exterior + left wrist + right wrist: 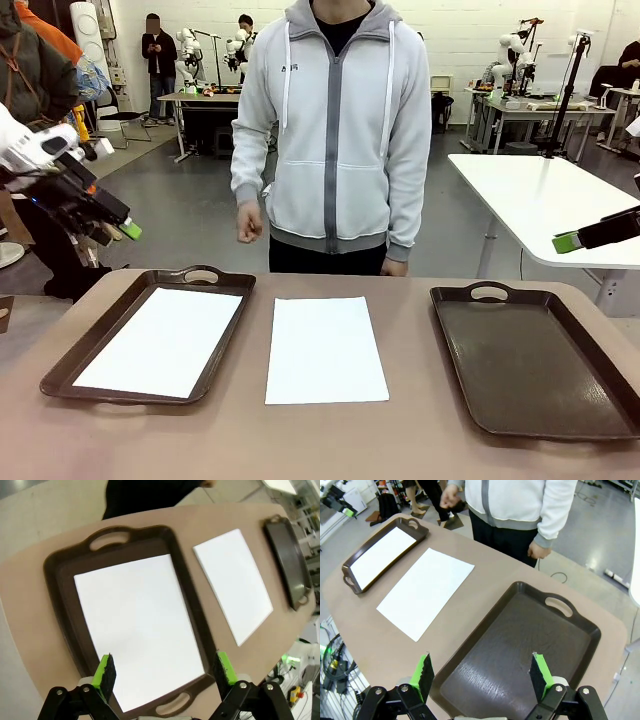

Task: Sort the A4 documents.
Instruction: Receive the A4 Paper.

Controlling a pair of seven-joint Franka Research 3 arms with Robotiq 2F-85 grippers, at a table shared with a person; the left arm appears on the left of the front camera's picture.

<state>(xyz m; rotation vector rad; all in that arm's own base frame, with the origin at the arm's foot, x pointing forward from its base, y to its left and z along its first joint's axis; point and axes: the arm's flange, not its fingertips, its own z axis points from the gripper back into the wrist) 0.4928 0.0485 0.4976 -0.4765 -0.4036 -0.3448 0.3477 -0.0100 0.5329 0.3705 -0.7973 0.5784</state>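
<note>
Front view: left gripper (pixel 122 229) and right gripper (pixel 566 243) hover raised, jaws spread

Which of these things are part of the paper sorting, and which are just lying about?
Job: left tray; sheet inside it; empty right tray; loose sheet between them.
Lying about: white side table behind.

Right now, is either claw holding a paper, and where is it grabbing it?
No, nothing is held. The left claw and the right claw are open and empty; the A4 documents lie untouched.
</note>
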